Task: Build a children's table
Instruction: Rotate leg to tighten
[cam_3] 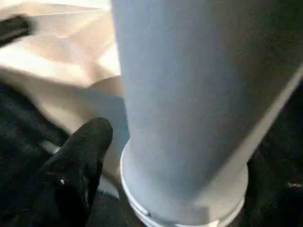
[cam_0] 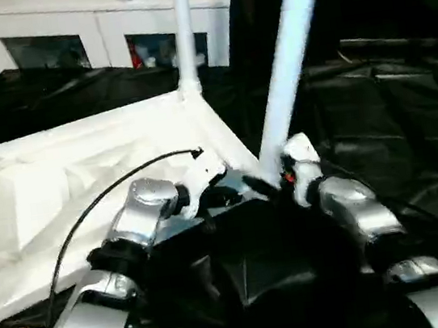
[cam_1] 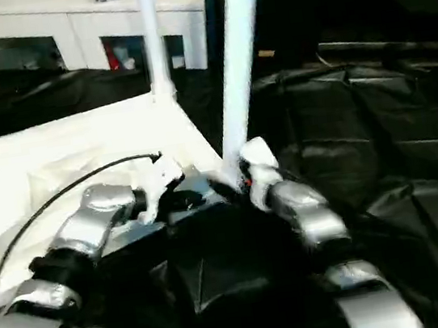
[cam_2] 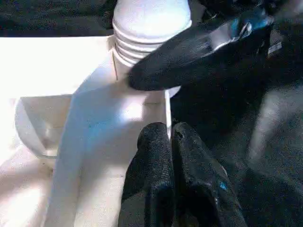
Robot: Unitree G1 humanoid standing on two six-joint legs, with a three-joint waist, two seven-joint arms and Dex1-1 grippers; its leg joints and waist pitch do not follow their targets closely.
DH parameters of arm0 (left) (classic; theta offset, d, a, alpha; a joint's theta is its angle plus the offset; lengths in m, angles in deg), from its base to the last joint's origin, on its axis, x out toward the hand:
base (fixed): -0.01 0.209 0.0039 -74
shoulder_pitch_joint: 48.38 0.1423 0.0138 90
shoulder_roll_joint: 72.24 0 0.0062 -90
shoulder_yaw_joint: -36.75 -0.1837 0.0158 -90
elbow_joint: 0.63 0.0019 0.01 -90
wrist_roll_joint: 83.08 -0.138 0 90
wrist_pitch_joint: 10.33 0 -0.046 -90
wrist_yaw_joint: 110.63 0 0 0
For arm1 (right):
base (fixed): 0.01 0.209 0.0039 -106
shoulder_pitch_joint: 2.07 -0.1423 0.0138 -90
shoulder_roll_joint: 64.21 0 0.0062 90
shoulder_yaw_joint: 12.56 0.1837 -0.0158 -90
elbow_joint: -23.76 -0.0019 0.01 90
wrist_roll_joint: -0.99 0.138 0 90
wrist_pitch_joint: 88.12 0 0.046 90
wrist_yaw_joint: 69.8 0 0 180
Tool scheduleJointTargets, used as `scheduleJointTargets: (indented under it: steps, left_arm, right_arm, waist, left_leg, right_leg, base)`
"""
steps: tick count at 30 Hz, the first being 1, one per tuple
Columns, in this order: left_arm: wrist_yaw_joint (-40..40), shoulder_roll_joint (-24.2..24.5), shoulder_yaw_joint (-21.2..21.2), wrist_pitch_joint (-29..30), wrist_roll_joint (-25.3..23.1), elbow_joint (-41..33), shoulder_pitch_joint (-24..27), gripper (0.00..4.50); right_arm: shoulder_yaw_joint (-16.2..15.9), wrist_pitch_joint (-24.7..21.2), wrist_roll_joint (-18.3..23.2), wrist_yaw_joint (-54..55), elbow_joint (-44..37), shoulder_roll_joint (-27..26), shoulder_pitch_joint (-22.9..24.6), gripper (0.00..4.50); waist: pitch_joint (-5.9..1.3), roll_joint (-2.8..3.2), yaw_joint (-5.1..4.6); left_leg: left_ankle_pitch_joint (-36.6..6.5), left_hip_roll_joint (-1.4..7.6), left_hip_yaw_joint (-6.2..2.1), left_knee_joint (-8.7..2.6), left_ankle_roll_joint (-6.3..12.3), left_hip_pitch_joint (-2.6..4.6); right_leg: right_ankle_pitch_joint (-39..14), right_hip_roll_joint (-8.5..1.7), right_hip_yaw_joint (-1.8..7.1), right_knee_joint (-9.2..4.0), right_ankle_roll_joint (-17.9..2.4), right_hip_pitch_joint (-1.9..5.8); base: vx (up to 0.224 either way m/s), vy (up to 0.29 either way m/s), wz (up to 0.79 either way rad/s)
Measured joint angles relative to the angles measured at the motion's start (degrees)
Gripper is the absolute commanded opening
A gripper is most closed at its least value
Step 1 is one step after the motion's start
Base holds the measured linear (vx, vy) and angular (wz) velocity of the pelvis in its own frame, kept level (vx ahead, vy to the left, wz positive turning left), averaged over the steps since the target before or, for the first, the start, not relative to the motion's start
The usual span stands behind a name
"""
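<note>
Tabletop (cam_0: 81,167), white plastic and ribbed side up, lies on the black-draped desk (cam_0: 410,129); everything else is placed from it. Behind the tabletop, beyond the desk, stands a white cabinet (cam_0: 102,25) with dark door panels. At the tabletop's far right corner one white tube leg (cam_0: 183,30) stands upright in its socket. At the tabletop's near right corner a second, thicker-looking leg (cam_0: 288,48) rises at a tilt, leaning away from the tabletop toward the robot's right, its ringed lower end at the corner socket (cam_2: 142,52). Both silver forearms reach in to that near corner.

The right gripper (cam_0: 270,179) is at the base of the tilted leg with its fingers spread apart; one black finger (cam_3: 80,161) lies just beside the leg's collar, and contact cannot be made out. The left gripper (cam_2: 171,142) sits on the tabletop side of the same corner, its two fingers closed on the thin white edge of the tabletop's rim beside the socket.
</note>
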Motion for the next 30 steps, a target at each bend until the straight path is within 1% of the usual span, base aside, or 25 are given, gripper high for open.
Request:
scheduleJointTargets:
  steps: [2, 4, 5, 8, 13, 16, 17, 21, 23, 25, 28, 30]
  left_arm:
    - [-3.51, 1.19, -0.48, -0.87, 0.65, -0.70, 0.60, 0.00]
    - [-5.81, 1.82, -0.99, -1.65, 0.96, -1.03, 0.96, 0.00]
    - [-7.41, 2.52, -1.34, -2.49, 1.28, -1.15, 1.05, 0.00]
    - [-10.24, 3.20, -2.35, -4.08, 1.28, -1.17, 1.14, 0.00]
    - [-13.91, 4.22, -3.01, -5.03, 1.64, -1.20, 1.37, 0.00]
    - [-15.05, 4.69, -3.17, -5.28, 1.92, -1.20, 1.42, 0.00]
    - [-15.28, 4.75, -3.17, -5.35, 1.93, -1.20, 1.42, 0.00]
    - [-15.88, 4.86, -3.19, -5.55, 2.00, -1.19, 1.43, 0.00]
    - [-15.94, 4.87, -3.19, -5.57, 2.04, -1.18, 1.42, 0.00]
    - [-16.06, 4.87, -3.27, -5.63, 2.08, -1.18, 1.42, 0.00]
    - [-16.09, 4.87, -3.34, -5.82, 2.09, -1.17, 1.43, 0.00]
    - [-16.09, 4.86, -3.36, -5.85, 2.09, -1.17, 1.44, 0.00]
  right_arm:
    - [-0.79, -0.87, 1.15, -5.98, -1.97, 1.64, 1.21, 3.87]
    - [-1.40, -1.49, 1.97, -9.26, -3.52, 2.50, 2.32, 3.87]
    - [-2.57, -2.08, 2.52, -12.39, -5.71, 4.20, 3.57, 3.87]
    - [-3.89, -3.92, 2.98, -18.18, -8.92, 6.81, 5.23, 3.87]
    - [-5.34, -6.62, 3.13, -24.08, -12.58, 9.17, 6.87, 3.87]
    - [-5.95, -6.91, 3.06, -24.90, -13.94, 9.62, 7.45, 3.87]
    - [-6.15, -7.10, 3.05, -24.95, -14.26, 9.75, 7.51, 3.61]
    - [-6.29, -8.34, 3.24, -24.95, -14.59, 9.93, 7.33, 3.50]
    - [-6.28, -9.18, 3.49, -24.95, -14.86, 9.94, 7.29, 3.22]
    - [-6.19, -9.50, 3.48, -24.94, -14.87, 10.00, 7.24, 3.14]
    - [-6.10, -10.07, 3.50, -24.93, -15.20, 10.01, 7.36, 2.87]
    - [-6.05, -10.29, 3.50, -24.86, -15.45, 10.01, 7.48, 2.82]
  waist:
    - [0.01, -0.01, 0.17]
    - [0.01, 0.00, 0.39]
    - [0.04, 0.00, 0.65]
    - [0.07, -0.09, 1.49]
    - [0.07, -0.10, 2.05]
    - [0.06, -0.11, 2.03]
    - [0.06, -0.12, 2.01]
    - [0.06, -0.12, 2.06]
    - [0.06, -0.11, 2.06]
    - [0.05, -0.11, 2.14]
    - [0.06, -0.11, 2.22]
    - [0.06, -0.11, 2.26]
  left_leg:
    - [-0.02, 0.02, 0.00, 0.05, 0.06, -0.06]
    - [-0.02, 0.04, 0.01, 0.11, 0.06, 0.07]
    - [-0.03, 0.04, 0.02, 0.18, 0.06, 0.05]
    - [-0.03, 0.06, 0.04, 0.32, 0.07, 0.08]
    - [-0.02, 0.08, 0.03, 0.35, 0.06, 0.14]
    - [-0.02, 0.07, 0.03, 0.36, 0.06, 0.14]
    - [-0.02, 0.07, 0.03, 0.36, 0.06, 0.13]
    - [-0.02, 0.07, 0.03, 0.32, 0.05, 0.13]
    - [-0.02, 0.07, 0.03, 0.31, 0.05, 0.13]
    - [-0.02, 0.07, 0.03, 0.32, 0.05, 0.13]
    - [-0.02, 0.07, 0.03, 0.34, 0.05, 0.12]
    - [-0.02, 0.07, 0.03, 0.33, 0.05, 0.12]
  right_leg:
    - [-0.01, 0.00, -0.02, -0.01, -0.02, -0.01]
    - [-0.01, -0.01, -0.01, -0.01, -0.03, -0.01]
    - [-0.01, -0.03, 0.01, -0.01, -0.03, 0.00]
    - [-0.01, -0.03, 0.05, 0.02, -0.04, 0.08]
    - [-0.02, -0.03, 0.07, 0.04, 0.00, 0.20]
    - [-0.02, -0.03, 0.08, 0.04, 0.00, 0.21]
    - [-0.02, -0.03, 0.08, 0.04, 0.00, 0.21]
    - [-0.04, -0.03, 0.07, 0.04, 0.03, 0.21]
    - [-0.05, -0.03, 0.07, 0.03, 0.04, 0.21]
    - [-0.05, -0.03, 0.07, 0.03, 0.04, 0.21]
    - [-0.05, -0.03, 0.07, 0.03, 0.04, 0.21]
    - [-0.05, -0.04, 0.07, 0.04, 0.04, 0.21]
  base:
    - [0.000, 0.000, 0.00]
    - [0.000, 0.000, 0.00]
    - [0.000, 0.000, 0.00]
    - [0.000, 0.000, 0.00]
    - [0.000, 0.000, 0.00]
    - [0.000, 0.000, 0.00]
    - [0.000, 0.000, 0.00]
    - [0.000, 0.000, 0.00]
    - [0.000, 0.000, 0.00]
    - [0.000, 0.000, 0.00]
    - [0.000, 0.000, 0.00]
    - [0.000, 0.000, 0.00]
